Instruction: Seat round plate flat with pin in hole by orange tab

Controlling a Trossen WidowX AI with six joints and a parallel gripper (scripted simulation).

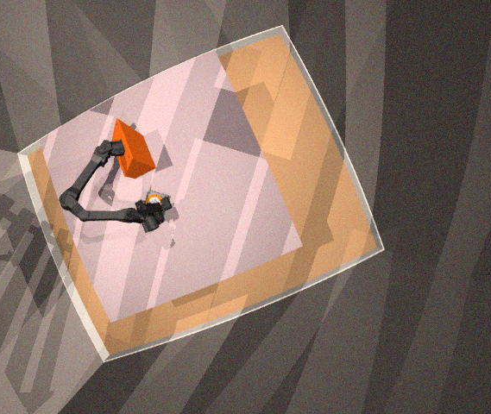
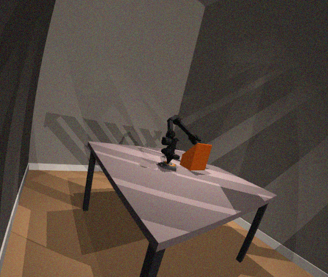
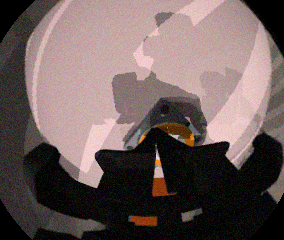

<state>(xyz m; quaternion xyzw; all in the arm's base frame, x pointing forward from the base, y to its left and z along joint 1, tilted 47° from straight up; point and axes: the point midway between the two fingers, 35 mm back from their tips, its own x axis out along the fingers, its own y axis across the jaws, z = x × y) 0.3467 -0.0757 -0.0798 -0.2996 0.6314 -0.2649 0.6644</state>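
Observation:
The round plate point(image 1: 154, 196) point(image 2: 172, 164) point(image 3: 189, 141) shows as an orange ring with a pale centre on the dark grey angular base point(image 2: 168, 168) point(image 3: 176, 106). My gripper point(image 2: 168, 162) point(image 3: 154, 130) is shut with nothing between its fingers. Its tips point down over the plate and overlap its near part in the wrist view. I cannot tell whether they touch it. The gripper body covers part of the plate in the top view. The tab, its hole and the pin are hidden or too small to make out, and I cannot tell whether the plate lies flat.
A large orange block point(image 1: 135, 149) point(image 2: 199, 157) stands on the pinkish table point(image 1: 218, 200) point(image 2: 187, 190) close beside the base. The arm's mount is at this block, and the arm bends around to the plate. Striped shadows cross the table.

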